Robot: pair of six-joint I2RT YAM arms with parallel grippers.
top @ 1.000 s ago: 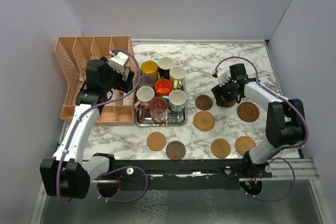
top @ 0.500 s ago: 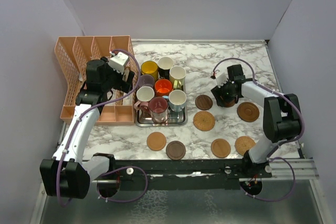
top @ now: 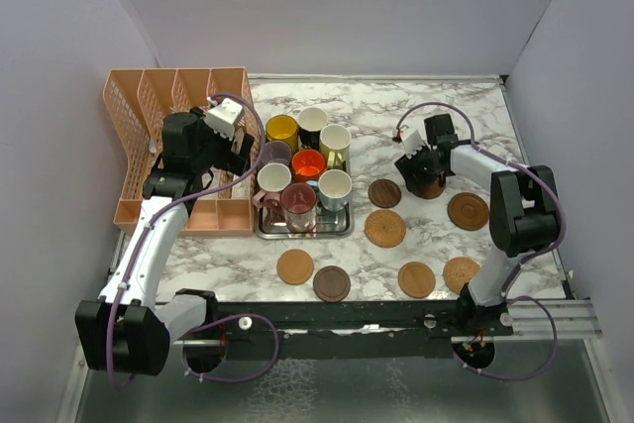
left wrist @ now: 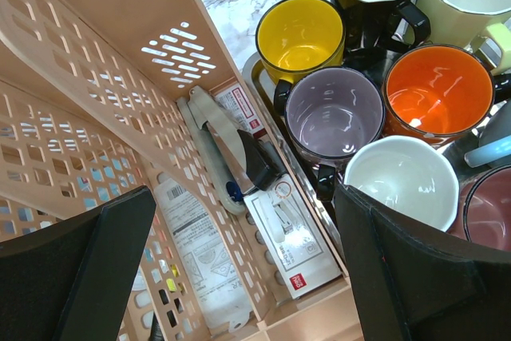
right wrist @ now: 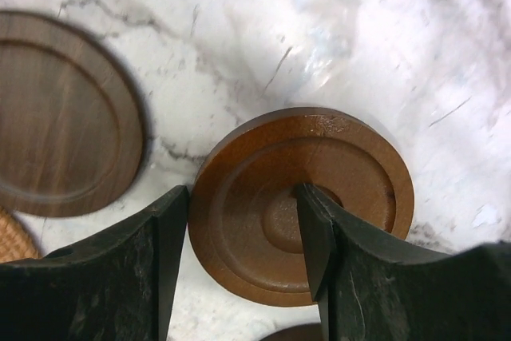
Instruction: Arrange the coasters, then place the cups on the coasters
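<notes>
While the left tool (left wrist: 243, 193) hangs wide open and empty over the peach rack (left wrist: 120, 77), beside the cups (top: 308, 164) on their steel tray (top: 337, 228), the right tool (right wrist: 239, 197) stands half open, straddling the left half of a reddish-brown coaster (right wrist: 351, 173) lying on the marble tabletop (right wrist: 319, 21) right of the tray; whether it grips, I cannot tell

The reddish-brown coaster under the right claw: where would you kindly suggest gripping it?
Probably pinch the coaster by its raised rim from straight above, outer edge against sunken middle; it lies flat on the table, too thin for a side approach.
</notes>
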